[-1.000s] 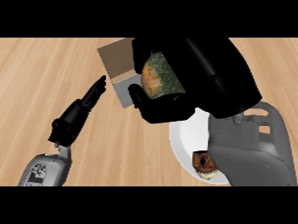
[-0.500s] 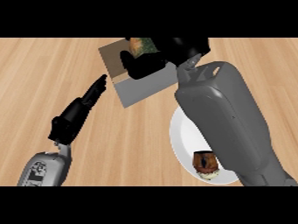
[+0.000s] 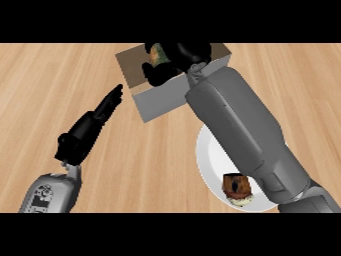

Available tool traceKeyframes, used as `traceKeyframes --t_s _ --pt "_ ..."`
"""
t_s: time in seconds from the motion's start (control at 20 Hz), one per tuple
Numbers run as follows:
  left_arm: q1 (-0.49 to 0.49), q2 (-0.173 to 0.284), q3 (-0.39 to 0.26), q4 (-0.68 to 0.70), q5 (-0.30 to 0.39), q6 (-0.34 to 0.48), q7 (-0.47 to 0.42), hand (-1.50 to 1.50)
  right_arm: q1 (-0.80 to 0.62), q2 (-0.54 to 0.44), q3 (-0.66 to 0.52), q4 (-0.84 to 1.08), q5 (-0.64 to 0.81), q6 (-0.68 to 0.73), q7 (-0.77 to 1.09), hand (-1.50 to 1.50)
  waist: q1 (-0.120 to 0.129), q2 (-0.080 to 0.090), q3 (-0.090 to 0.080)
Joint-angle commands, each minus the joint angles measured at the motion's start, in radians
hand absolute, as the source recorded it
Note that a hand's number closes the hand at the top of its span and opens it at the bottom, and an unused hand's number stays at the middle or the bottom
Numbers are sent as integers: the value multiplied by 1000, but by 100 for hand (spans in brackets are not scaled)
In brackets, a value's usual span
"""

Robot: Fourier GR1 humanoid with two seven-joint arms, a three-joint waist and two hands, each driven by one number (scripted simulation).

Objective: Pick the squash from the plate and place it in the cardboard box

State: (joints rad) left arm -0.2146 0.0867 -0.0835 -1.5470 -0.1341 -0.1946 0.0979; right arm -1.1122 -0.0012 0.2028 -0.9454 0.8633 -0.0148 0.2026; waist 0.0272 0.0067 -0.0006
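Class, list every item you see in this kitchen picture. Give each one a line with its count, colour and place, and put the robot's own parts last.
Counter: one, light wood, fills the view.
Cardboard box: one, brown with a grey front wall, top centre.
Squash: one, green and orange, over the box opening, held by the right robot hand.
Plate: one, white, lower right, partly under the right forearm.
Small food item: one, brown and cream, on the plate's near part.
Left robot hand: one, black, fingers straight, left of the box.
Right robot hand: one, black, over the box.
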Motion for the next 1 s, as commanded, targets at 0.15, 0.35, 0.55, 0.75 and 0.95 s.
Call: traceKeyframes --t_s 0.15,0.35,0.55,0.75,0.95 --pt "-29 -21 -6 45 -22 19 -32 0 -68 1 -92 255 -181 -16 -20 -150 10 6 0" --pt "15 -21 -27 -15 -22 6 -9 0 -60 1 -53 379 -250 -105 -114 -150 18 4 0" --pt "-30 -2 5 39 -5 -13 -35 0 -64 1 -121 380 -399 -166 -210 -150 31 10 1" --pt "-4 -5 -2 -6 1 -16 -11 0 -4 1 -256 303 -511 -247 -320 -150 13 3 2" --pt "6 -52 -36 -3 -36 32 -11 0 1 -30 -401 317 -645 -155 -398 -150 -1 4 2"
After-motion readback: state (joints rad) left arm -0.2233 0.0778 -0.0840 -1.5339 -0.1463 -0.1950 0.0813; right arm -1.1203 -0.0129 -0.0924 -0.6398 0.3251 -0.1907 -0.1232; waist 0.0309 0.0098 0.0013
